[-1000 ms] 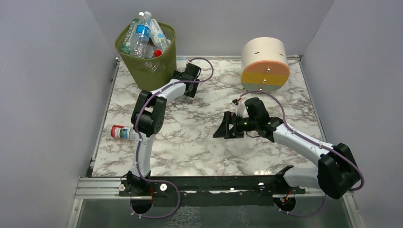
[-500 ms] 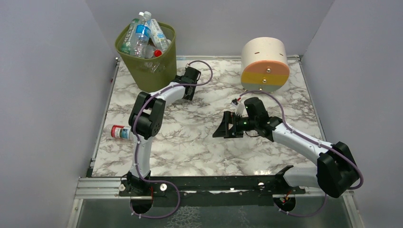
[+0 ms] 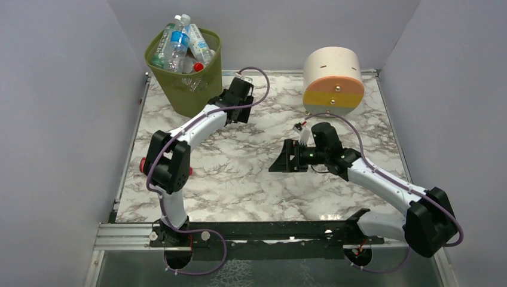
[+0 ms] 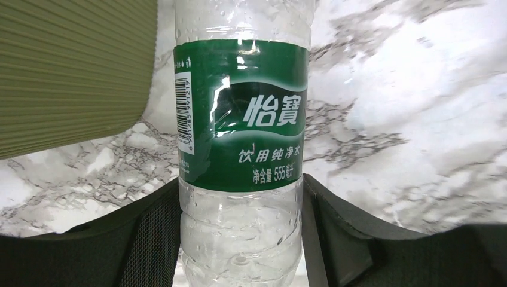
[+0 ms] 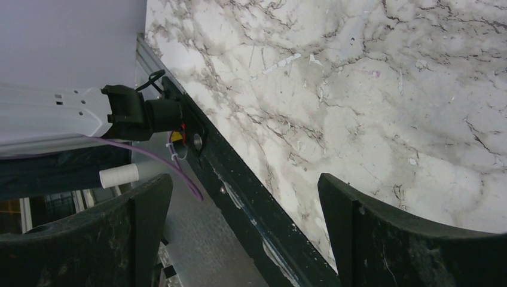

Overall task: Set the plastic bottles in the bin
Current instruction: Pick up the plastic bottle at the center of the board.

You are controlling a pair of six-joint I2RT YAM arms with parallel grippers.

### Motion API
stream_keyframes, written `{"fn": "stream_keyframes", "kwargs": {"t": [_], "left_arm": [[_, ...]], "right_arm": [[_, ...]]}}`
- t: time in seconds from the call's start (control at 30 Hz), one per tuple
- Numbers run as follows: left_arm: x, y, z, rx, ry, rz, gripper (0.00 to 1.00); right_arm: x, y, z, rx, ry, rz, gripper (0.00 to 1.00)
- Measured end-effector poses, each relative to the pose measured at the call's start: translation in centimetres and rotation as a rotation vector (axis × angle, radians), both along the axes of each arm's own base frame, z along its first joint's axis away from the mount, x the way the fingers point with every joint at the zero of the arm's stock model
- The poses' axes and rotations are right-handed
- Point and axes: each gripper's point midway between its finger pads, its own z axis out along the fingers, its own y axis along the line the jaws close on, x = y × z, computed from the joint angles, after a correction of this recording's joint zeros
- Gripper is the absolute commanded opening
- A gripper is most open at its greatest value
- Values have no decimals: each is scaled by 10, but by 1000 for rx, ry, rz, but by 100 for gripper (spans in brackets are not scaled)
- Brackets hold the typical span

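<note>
Between the left jaws, found one plastic bottle point(image 4: 242, 137), clear with a green label, clamped on both sides below the label. Up and to the left of those jaws, noted the bin point(image 4: 66, 72) wall just beside the bottle, not touching it. Against a second ago, logged a small shift of the left wrist toward the bin and a swing of the elbow down and outward. Judged as carriage under way, with the lift over the rim not yet made. Inside the bin, counted several bottles point(image 3: 179, 42) heaped above rim level; little room suspected. Well behind the left jaws, seen only the red cap and, past the arm's other side, a red part of one more bottle point(image 3: 143, 162) on the tabletop point(image 3: 251, 179). Right jaws recorded as spread wide, holding nothing, unmoved; below them, marble and the front rail point(image 5: 239, 185).
</note>
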Motion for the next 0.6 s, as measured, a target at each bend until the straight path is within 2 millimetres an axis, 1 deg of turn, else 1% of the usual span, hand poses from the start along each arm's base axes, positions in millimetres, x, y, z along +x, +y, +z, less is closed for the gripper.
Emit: {"fn": "stream_keyframes", "kwargs": {"t": [0.1,0.23,0.3,0.37,0.5,0.6], "left_arm": [[-3,-7,34,-44,-44,-19,65],[-1,-14,80,-103,-104,-37,65],[-1,-18,106,-139,-138,-51,65],[-1,-21,136,-176,-179,-63,66],[-2,-27,205,-260,-293,-86,67],[-2,-28,252,-310,-383,-95,67]], "right_arm": [[-3,-2,5,12,-18,0,94],[-6,-4,6,16,-23,-1,94],[-8,-5,8,19,-25,-3,94],[-9,-6,12,28,-35,-4,94],[-12,-7,21,46,-61,-4,94],[-14,-9,27,57,-77,-5,94]]}}
